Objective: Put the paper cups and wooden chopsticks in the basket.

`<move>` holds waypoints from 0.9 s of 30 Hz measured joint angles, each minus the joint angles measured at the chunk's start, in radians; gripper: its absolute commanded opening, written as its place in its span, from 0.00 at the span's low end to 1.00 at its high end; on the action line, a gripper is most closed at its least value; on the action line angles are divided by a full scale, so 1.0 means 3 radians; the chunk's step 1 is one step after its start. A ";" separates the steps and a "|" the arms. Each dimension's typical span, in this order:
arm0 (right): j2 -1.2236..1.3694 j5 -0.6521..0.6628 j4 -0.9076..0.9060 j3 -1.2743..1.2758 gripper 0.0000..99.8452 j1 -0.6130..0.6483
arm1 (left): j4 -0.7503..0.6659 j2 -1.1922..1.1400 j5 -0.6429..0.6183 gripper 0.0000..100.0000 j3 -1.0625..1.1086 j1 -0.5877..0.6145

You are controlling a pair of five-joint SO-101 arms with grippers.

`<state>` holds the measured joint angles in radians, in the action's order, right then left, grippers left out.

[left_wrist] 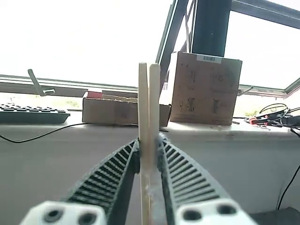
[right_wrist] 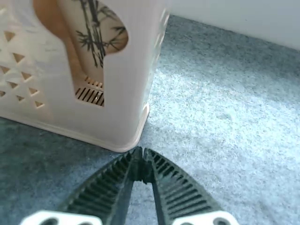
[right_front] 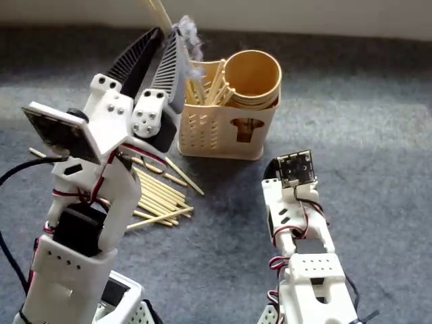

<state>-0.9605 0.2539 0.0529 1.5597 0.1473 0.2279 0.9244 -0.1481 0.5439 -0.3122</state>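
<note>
Chopsticks [left_wrist: 149,108], a pair, pinched upright in left gripper [left_wrist: 150,140], poking well past its fingertips; basket [right_front: 202,131] just beside and below that claw, paper cups [right_front: 253,74] already inside. Right gripper [right_wrist: 142,159] pressed together on nothing, near the basket's corner. Likely trouble: thin sticks pivoting in the pinch, snagging the rim, dropping onto loose pile [right_front: 158,199] beneath the claw.

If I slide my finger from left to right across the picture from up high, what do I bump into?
left arm → pile of loose chopsticks on the carpet → basket → right arm
</note>
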 measured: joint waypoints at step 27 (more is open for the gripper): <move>0.0000 0.0000 0.0000 0.0000 0.02 0.0000 | 0.0517 -0.0808 0.0056 0.11 0.0010 0.0082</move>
<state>-0.9605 0.2539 0.0529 1.5597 0.1473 0.3828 0.6820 -0.1312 0.5470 -0.2877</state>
